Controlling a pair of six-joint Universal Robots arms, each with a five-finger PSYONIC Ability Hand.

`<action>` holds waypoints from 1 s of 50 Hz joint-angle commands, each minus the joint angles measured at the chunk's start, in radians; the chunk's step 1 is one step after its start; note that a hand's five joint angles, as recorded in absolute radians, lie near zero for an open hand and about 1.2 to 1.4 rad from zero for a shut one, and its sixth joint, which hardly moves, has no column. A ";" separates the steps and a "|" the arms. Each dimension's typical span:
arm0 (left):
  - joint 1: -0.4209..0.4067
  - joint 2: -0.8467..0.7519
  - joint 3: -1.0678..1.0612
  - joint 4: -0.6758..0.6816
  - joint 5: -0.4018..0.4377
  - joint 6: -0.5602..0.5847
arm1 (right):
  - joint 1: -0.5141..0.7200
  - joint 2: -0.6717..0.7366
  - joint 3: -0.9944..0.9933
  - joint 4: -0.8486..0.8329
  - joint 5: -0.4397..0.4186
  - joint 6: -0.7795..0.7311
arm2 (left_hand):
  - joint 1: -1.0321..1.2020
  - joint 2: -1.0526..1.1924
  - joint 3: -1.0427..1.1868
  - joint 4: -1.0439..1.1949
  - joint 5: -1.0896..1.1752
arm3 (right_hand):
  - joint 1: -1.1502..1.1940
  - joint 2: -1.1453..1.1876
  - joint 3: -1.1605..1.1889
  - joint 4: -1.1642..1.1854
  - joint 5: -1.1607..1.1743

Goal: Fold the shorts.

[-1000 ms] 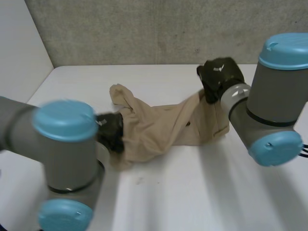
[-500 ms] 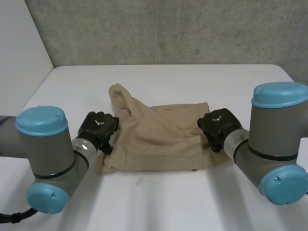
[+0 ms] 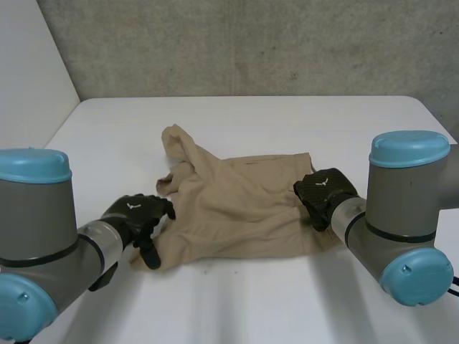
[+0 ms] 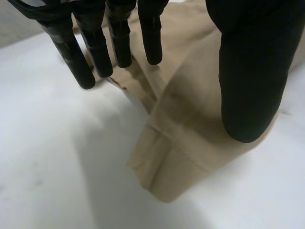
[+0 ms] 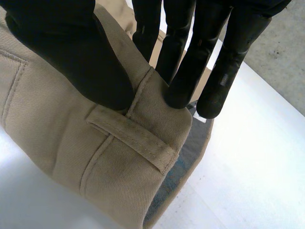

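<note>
Two arms are reaching in over the white table (image 3: 287, 308) in my head view, the left arm (image 3: 43, 244) and the right arm (image 3: 401, 208), both with forearms angling inward. The left hand (image 3: 135, 217) is hanging at the near left corner of the shorts (image 3: 240, 208), with its fingers pointing down. The right hand (image 3: 323, 192) is sitting on the shorts' right edge. The tan shorts are lying mid-table, mostly flat, with their long axis running left to right and a bunched part trailing off toward the far left.

On the left wrist view I am seeing straight fingers (image 4: 102, 47) held well apart from the thumb (image 4: 248, 81), so this hand is wide open and gripping nothing. A hem corner (image 4: 167, 162) is lying on the table under the palm. I cannot tell whether the thumb is touching it.

On the right wrist view the thumb is pressing on the waistband (image 5: 62, 133) just beside a belt loop (image 5: 131, 138), and the fingertips are meeting it across a raised fold, pinching the cloth. The waistband end is pointing toward this hand, with the grey lining (image 5: 176, 176) showing at its open edge.
</note>
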 commanded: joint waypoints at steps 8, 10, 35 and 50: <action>0.046 -0.104 0.045 -0.033 0.094 0.009 | -0.001 -0.014 0.005 0.012 -0.010 -0.005 | 0.460 0.476 0.475 0.481 0.483 | 0.427 0.215 0.195 0.202 0.232; 0.044 -0.140 0.076 -0.030 0.074 0.009 | -0.001 -0.020 0.008 0.017 -0.013 -0.020 | 0.995 1.011 1.010 1.016 1.018 | 0.427 0.215 0.195 0.202 0.232; -0.003 0.512 0.567 -0.153 0.002 0.065 | -0.007 -0.537 -0.420 0.310 -0.027 -0.195 | 0.999 1.014 1.013 1.019 1.021 | 0.427 0.215 0.195 0.202 0.232; 0.003 0.086 0.596 -0.197 -0.002 0.131 | -0.004 -0.275 -0.434 0.365 -0.033 -0.187 | 0.999 1.014 1.013 1.019 1.021 | 0.427 0.215 0.195 0.202 0.232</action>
